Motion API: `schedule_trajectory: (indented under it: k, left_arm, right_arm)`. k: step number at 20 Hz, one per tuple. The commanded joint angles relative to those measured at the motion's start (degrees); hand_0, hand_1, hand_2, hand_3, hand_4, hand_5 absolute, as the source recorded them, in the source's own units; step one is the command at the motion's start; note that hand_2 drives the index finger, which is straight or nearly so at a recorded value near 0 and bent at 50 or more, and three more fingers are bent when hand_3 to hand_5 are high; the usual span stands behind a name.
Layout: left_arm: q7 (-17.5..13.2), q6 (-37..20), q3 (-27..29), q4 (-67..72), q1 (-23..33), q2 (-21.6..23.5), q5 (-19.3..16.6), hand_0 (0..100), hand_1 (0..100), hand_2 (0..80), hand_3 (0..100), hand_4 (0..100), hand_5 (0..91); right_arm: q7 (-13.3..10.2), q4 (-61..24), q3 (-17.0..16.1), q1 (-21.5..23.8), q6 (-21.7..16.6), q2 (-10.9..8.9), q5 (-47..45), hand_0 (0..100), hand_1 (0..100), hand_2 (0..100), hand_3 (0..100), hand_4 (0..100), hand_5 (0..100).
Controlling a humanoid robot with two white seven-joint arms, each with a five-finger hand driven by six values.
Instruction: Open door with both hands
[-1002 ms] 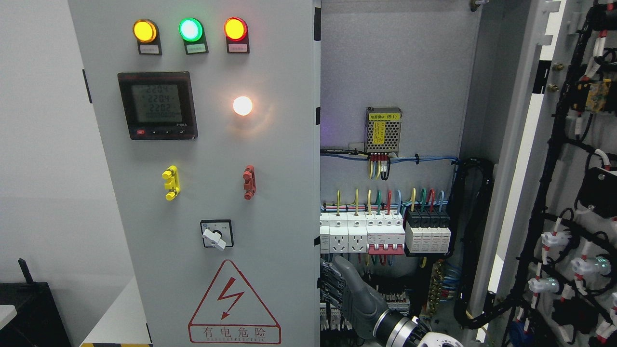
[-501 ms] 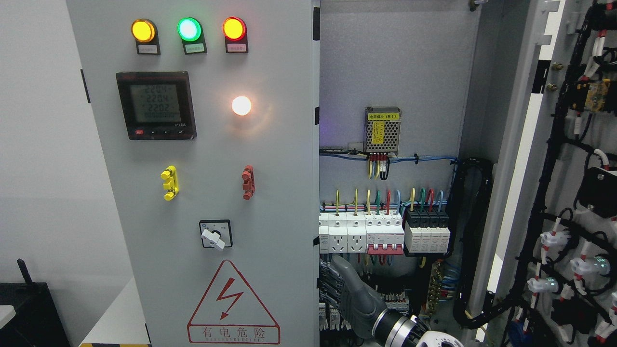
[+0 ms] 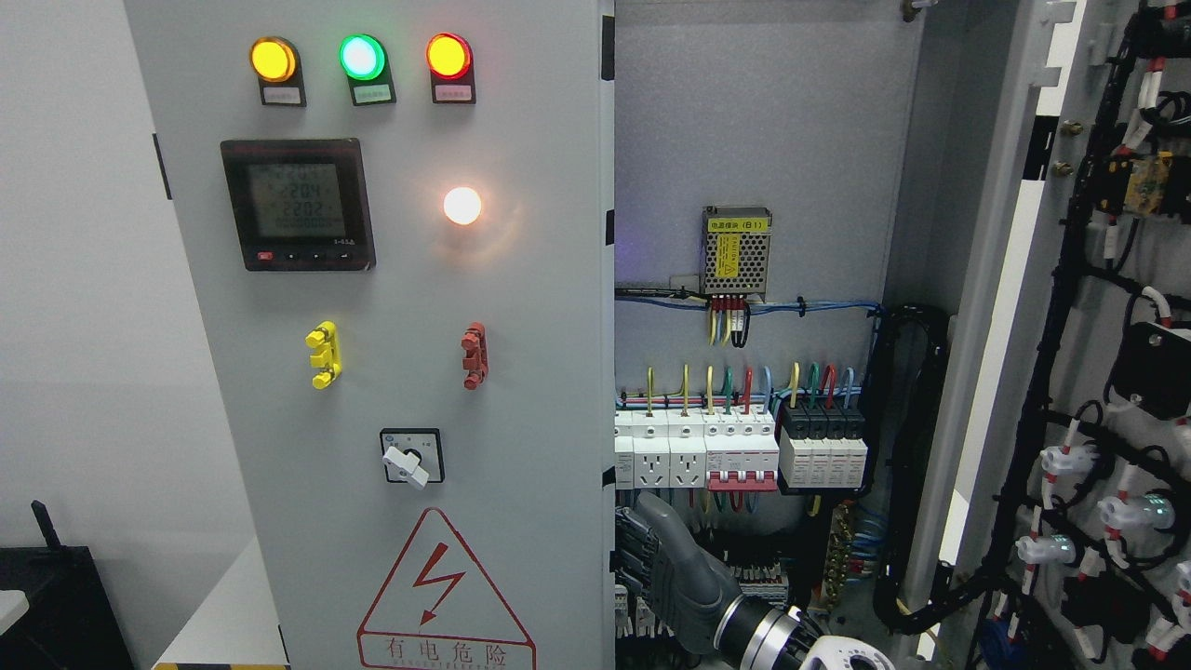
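1. My right hand (image 3: 665, 568) comes up from the bottom edge, right of the middle, and sits at the free edge of the left door (image 3: 391, 372), low down, just inside the open cabinet (image 3: 754, 140).
2. My fingers (image 3: 633, 554) are open, reaching behind that door edge; the thumb (image 3: 662, 521) points upward beside the edge. I take this as an open hand at the door edge, though the fingertips are hidden behind the panel.
3. My left hand does not show anywhere.
4. The left door fills the left half of the view, its front face turned toward me. It carries three lit lamps at the top, yellow (image 3: 270, 59), green (image 3: 361, 57) and red (image 3: 448, 55), a black meter (image 3: 298, 205), a glowing white lamp (image 3: 462, 206), a yellow handle (image 3: 323, 355), a red handle (image 3: 474, 355), a rotary switch (image 3: 410, 457) and a red warning triangle (image 3: 445, 596).
5. The right door (image 3: 1098, 354) is swung wide open at the right side, its inner face with black cables turned toward me.
6. Between the two doors the cabinet inside is exposed: a small power supply (image 3: 737, 251) on the back wall, and below it a row of breakers (image 3: 740, 451) with coloured wires above them.
7. My hand is below the breakers, in front of the lower wiring.
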Motion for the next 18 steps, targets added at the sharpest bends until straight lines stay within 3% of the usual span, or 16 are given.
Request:
schedule_trajectory:
  k: [1,14,18]
  left_arm:
    - [0.0,0.0,-0.1,0.2,0.0,0.0,0.8,0,0,0.0,0,3,0.0]
    - [0.0,0.0,-0.1,0.2,0.1,0.0,0.8,0,0,0.0,0,3,0.0]
    - [0.0,0.0,-0.1,0.2,0.0,0.0,0.8,0,0,0.0,0,3,0.0]
  right_arm:
    - [0.7,-0.2,-0.1,0.0,0.1,0.05,-0.5,11,0,0,0,0,0]
    - [1.2,-4.6,0.1,1.9,1.1,-0.30,-3.8,11,0,0,0,0,0]
    - [3.4,-6.3,0.1,2.3,2.8,-0.39,-4.8,11,0,0,0,0,0]
